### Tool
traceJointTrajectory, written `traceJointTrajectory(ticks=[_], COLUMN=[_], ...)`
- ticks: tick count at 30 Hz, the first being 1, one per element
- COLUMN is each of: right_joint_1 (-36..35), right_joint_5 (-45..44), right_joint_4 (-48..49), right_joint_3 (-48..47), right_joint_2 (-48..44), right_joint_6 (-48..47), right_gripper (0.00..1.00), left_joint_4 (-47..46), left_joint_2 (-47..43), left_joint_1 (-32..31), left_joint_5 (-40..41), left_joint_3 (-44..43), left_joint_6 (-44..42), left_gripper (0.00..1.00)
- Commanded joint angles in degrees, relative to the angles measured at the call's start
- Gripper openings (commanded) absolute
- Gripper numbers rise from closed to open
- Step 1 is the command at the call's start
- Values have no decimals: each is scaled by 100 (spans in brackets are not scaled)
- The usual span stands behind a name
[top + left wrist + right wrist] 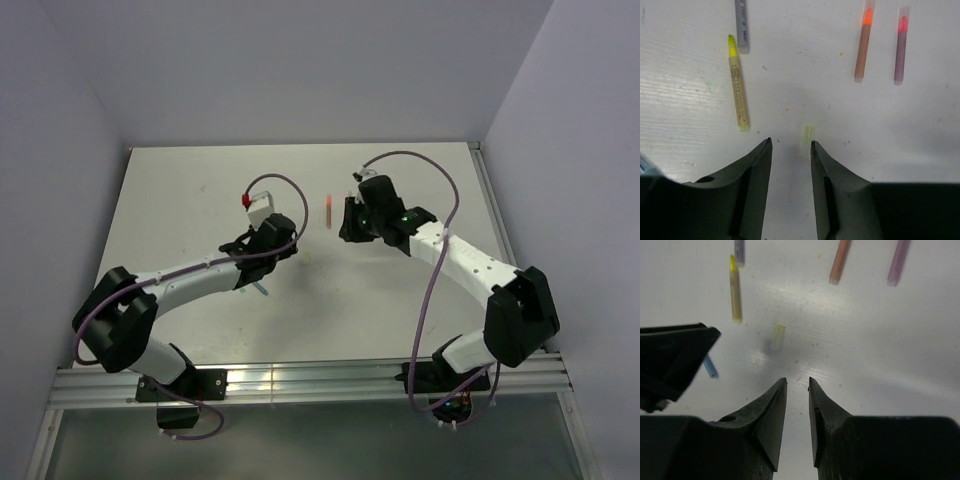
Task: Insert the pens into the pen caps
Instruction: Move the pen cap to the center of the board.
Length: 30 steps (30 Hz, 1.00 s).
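Reaching inward, left gripper [790,141] gapes empty beside yellow-green cap [809,134] — right gripper [797,380] barely parted

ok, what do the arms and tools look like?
The left arm and right arm: white links, black joints, a purple cable looped along each. The left tool and right tool: black, two tapered fingers. Right wrist has a green light, left a red plug.

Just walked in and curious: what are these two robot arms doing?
Neither arm holds anything. The left gripper is open, a small yellow-green cap lying on the table just ahead of its tips. The right gripper hovers close by, jaws slightly apart. A yellow pen, an orange pen and a purple pen lie loose beyond.
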State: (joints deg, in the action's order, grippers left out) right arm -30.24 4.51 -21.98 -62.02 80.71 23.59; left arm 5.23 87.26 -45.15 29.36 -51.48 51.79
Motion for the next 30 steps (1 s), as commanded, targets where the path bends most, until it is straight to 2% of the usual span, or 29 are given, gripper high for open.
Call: traceJointTrajectory(ticks=[1,7,16,30], right_joint_1=[-359,-605,-834,-966], right_joint_5=[-241,-144,-91,67], right_joint_4=[263,554,668,783], right_joint_3=[234,138,-240,-724], right_joint_2=[356,1191,2089,2740], right_joint_6=[-110,-48,-4,137], right_gripper=[31,23,18,14], left_joint_4=[21,249,434,514], left_joint_2=[-594,-1403,-2336,-2732], left_joint_1=[111,260,375,436], left_joint_5=[-106,-264,-344,-308], left_joint_3=[200,446,622,754], left_joint_6=[-46,-152,-336,-503], left_gripper=[41,41,41,42])
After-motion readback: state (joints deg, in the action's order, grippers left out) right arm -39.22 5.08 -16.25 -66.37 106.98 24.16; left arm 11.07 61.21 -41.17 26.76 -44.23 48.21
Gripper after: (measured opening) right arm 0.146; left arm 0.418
